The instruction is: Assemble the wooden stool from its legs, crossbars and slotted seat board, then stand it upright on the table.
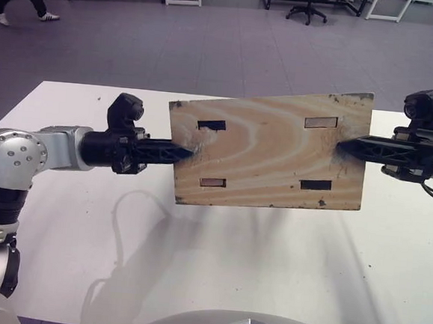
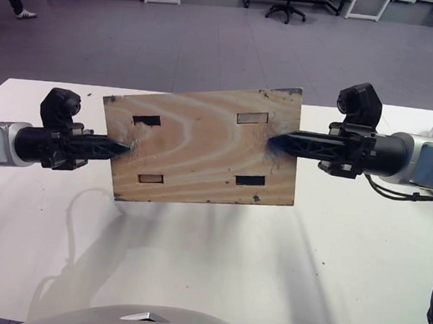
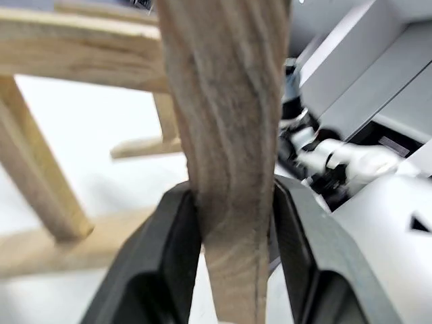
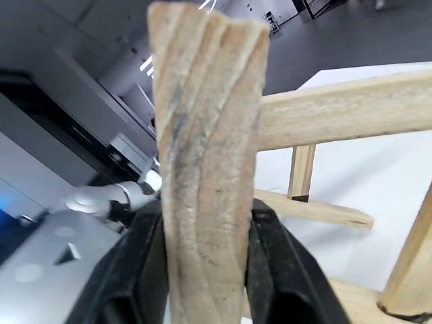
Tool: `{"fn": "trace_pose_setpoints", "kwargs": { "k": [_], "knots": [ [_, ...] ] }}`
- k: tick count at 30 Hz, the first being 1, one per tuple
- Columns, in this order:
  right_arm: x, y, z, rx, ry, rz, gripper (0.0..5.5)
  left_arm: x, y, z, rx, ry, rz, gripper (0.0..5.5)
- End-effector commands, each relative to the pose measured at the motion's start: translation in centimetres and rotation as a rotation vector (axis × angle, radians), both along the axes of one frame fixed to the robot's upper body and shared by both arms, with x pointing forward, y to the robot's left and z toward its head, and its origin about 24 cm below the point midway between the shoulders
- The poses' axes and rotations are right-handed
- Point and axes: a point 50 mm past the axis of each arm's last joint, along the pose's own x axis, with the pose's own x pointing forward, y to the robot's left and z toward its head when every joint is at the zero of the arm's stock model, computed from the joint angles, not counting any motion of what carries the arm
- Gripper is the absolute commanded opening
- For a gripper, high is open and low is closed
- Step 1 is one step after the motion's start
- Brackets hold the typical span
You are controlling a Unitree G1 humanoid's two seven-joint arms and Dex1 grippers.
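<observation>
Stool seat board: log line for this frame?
seat board: raised over table | left pincer: shut on board | right pincer: same | legs: underneath

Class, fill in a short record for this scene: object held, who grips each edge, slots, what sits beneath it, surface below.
Object: seat board, held above the table
Left edge: left gripper, shut on the board
Right edge: right gripper, shut on the board
Slots: four in the top face
Beneath: leg and crossbar under the board
Surface: white table
</observation>
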Motion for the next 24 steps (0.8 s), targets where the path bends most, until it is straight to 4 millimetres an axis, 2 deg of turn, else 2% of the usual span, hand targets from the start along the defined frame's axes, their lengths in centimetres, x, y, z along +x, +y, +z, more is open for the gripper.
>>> {"fn": "trace_pose_setpoints", "kwargs": {
  "k": [1,3,5,8,11,15,19,20,22,24],
  "knots": [
    [-3.1,3.7,6.3,0.154,0.038,0.535,1.33,-1.6,-4.1,9.4,-0.211,-0.184,-0.376,1.31],
    [-3.7,3.0,7.5,0.17,0.163,0.64,1.33,-1.3,-3.8,10.7,-0.202,-0.147,-0.456,1.31],
    [-4.2,2.4,7.6,0.19,0.299,0.68,1.34,-1.5,-2.7,10.2,-0.162,-0.039,-0.519,1.31],
    [-3.8,2.0,5.1,0.229,0.476,0.657,1.34,-1.8,-0.9,6.6,-0.135,0.214,-0.538,1.31],
    [-2.3,2.3,0.7,0.233,0.558,0.545,1.34,-3.0,0.4,2.5,-0.126,0.385,-0.481,1.31],
    [-0.9,2.2,-4.5,0.295,0.54,0.329,1.4,-2.6,0.9,-1.9,-0.13,0.431,-0.225,1.43],
    [-0.1,2.3,-8.1,0.315,0.511,0.083,1.52,-1.5,0.1,-3.7,-0.141,0.418,-0.067,1.65],
    [0.0,2.4,-8.7,0.319,0.503,0.03,2.0,-0.9,-0.1,-3.8,-0.145,0.421,-0.035,1.66],
    [0.5,2.6,-9.0,0.341,0.474,-0.061,2.46,0.4,-0.5,-4.0,-0.15,0.43,0.037,2.31],
    [1.2,2.5,-8.9,0.367,0.44,-0.148,2.87,1.8,-0.5,-3.8,-0.169,0.445,0.099,2.66]
  ]
}}
